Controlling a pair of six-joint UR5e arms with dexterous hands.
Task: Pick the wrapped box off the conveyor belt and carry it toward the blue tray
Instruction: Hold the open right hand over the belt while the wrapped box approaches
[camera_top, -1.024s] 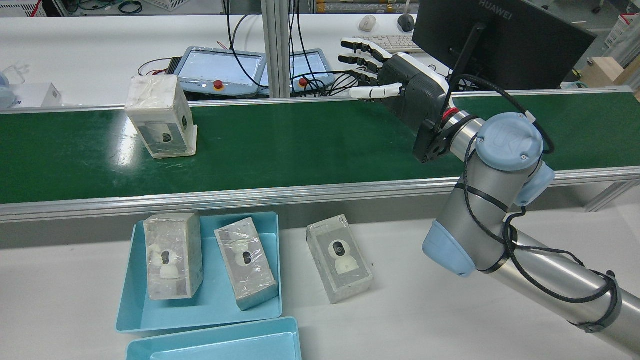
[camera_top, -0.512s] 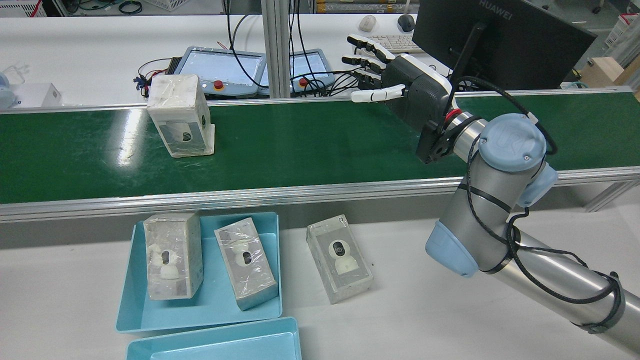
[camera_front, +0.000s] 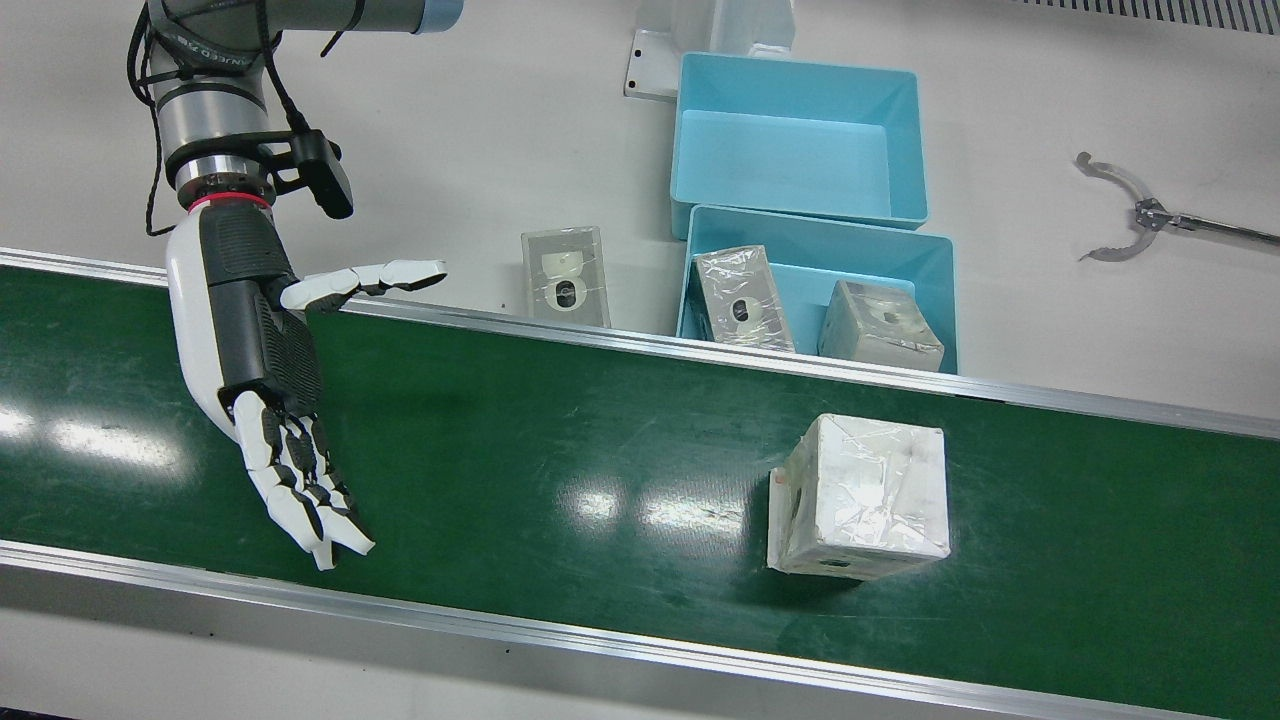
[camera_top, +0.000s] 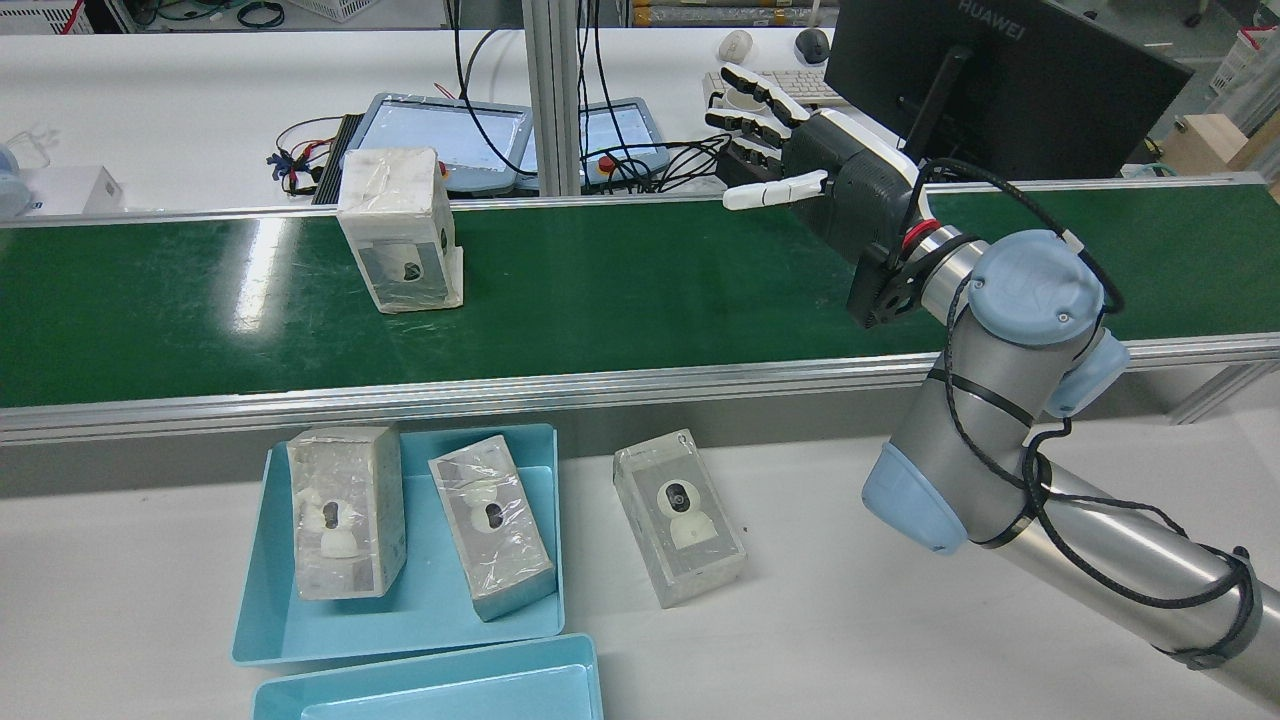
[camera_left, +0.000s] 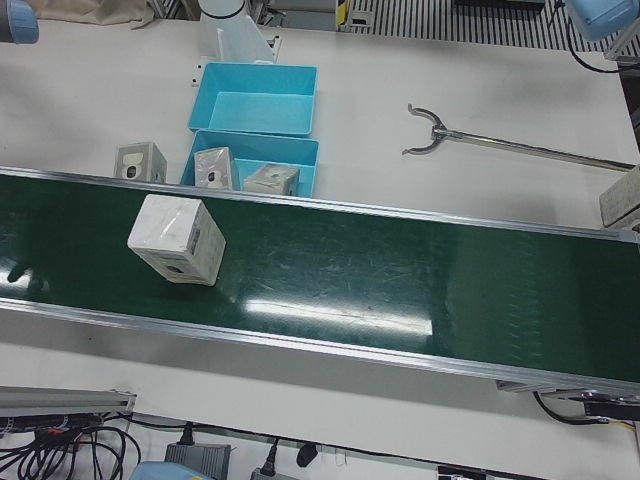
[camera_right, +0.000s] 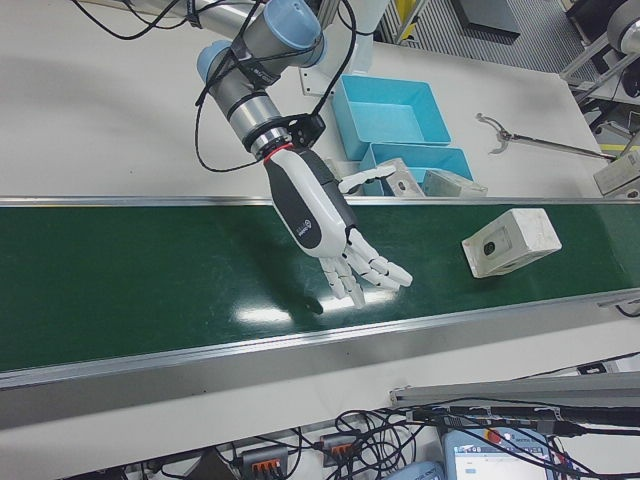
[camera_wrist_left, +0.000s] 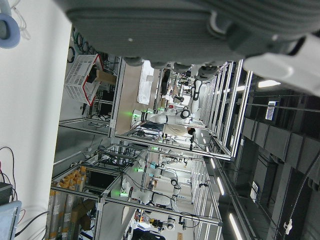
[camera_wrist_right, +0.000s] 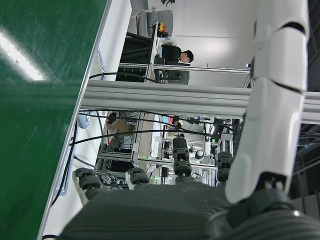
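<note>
On belt: wrapped box | right hand well apart, fingers spread

Clear belt between hand and box

Bare conveyor belt separates right hand from wrapped box; blue tray already holds two boxes.

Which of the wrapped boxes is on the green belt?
The large white wrapped box standing alone on the green belt. Two others lie in the blue tray, one on the table.
</note>
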